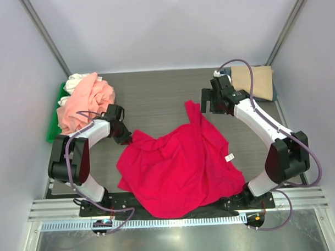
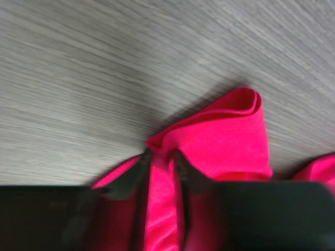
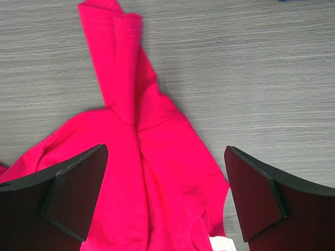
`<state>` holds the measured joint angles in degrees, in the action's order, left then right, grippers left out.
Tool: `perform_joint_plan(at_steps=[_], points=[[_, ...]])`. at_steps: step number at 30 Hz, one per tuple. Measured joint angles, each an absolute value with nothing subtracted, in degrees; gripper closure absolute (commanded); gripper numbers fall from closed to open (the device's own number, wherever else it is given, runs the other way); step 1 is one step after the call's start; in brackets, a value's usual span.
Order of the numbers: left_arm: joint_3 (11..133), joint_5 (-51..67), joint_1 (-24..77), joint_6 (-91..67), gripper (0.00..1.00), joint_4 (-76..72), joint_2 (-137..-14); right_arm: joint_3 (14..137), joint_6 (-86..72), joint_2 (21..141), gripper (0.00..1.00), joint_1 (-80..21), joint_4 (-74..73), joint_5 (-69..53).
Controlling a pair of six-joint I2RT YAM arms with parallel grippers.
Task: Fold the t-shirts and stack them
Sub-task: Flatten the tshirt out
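The red shirt (image 1: 180, 169) sprawls crumpled mid-counter (image 1: 155, 93), one sleeve trailing toward the far side. The left jaws are clenched on a bunched fold at its left edge, probably to drag that side out flat! The right jaws hang spread wide over the trailing sleeve, gripping nothing and seemingly lining up a second hold, while the pink pile (image 1: 87, 103) sits at far left.
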<state>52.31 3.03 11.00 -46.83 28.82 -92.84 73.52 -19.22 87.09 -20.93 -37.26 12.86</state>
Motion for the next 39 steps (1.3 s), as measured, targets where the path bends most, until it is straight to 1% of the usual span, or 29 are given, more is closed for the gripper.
perform_joint_plan(at_steps=[2,3,7,10,15,19,20,22,23,25,29,30,32,33,34,36,37,38,39], points=[[52.49,3.05,11.44,-46.48,0.98,28.29,-93.12,73.65,-19.18,88.64,0.0,-19.88,-36.69,12.29],[52.77,3.11,11.62,-46.39,1.0,28.12,-93.54,73.69,-19.2,89.36,0.0,-19.44,-36.32,11.97],[56.29,2.81,11.88,-45.84,1.0,29.23,-95.7,74.41,-19.62,93.01,0.0,-17.56,-34.37,9.3],[60.23,0.25,11.86,-45.5,1.0,32.69,-94.28,76.58,-20.12,97.43,0.0,-16.78,-32.93,7.14],[67.0,-4.08,9.02,-44.03,1.0,39.99,-84.68,79.94,-20.73,104.31,0.02,-16.49,-31.16,5.17],[71.44,-6.98,4.43,-42.52,1.0,43.83,-77.17,80.25,-21.39,107.26,0.1,-16.03,-30.28,4.16],[71.85,-7.44,3.62,-42.22,1.0,44.36,-76.31,80.25,-21.54,107.79,0.16,-15.92,-30.02,3.77],[72.1,-7.79,2.66,-41.56,1.0,45.3,-76.16,80.09,-22.06,108.75,0.21,-15.88,-29.19,2.83],[72.07,-7.81,2.5,-41.41,1.0,45.93,-76.99,79.99,-22.44,109.12,0.27,-15.79,-28.71,2.57],[71.44,-7.7,2.5,-41.25,1.0,46.35,-78.98,79.55,-22.92,109.93,0.35,-15.64,-27.51,1.3],[68.12,-7.53,2.37,-41.25,1.0,47.48,-81.76,79.0,-23.75,111.87,0.39,-15.62,-25.82,-0.86],[67.64,-7.53,2.17,-41.25,1.0,47.86,-81.87,78.83,-23.92,112.4,0.43,-15.62,-25.28,-1.39],[67.44,-7.62,1.76,-41.25,1.0,48.27,-81.87,78.72,-24.14,113.54,0.48,-15.62,-24.62,-2.11],[67.44,-7.75,1.52,-41.23,1.0,48.23,-81.87,78.74,-24.12,114.24,0.53,-15.62,-24.21,-2.31],[67.44,-7.84,1.28,-41.17,1.0,48.23,-81.87,78.96,-24.14,114.41,0.65,-15.62,-23.81,-2.57],[67.46,-8.03,0.82,-40.84,1.0,48.25,-81.93,79.61,-24.12,115.42,0.75,-15.51,-23.4,-3.53],[67.51,-8.03,0.4,-40.47,1.0,48.25,-82.17,79.99,-24.23,115.81,0.88,-15.22,-22.98,-3.84],[67.81,-8.03,0.05,-40.18,1.0,48.36,-82.63,80.51,-24.14,116.36,0.97,-14.98,-22.85,-4.29],[68.58,-7.99,-0.49,-39.92,1.0,48.6,-83.68,80.86,-24.23,116.81,0.99,-14.7,-22.63,-4.67]])
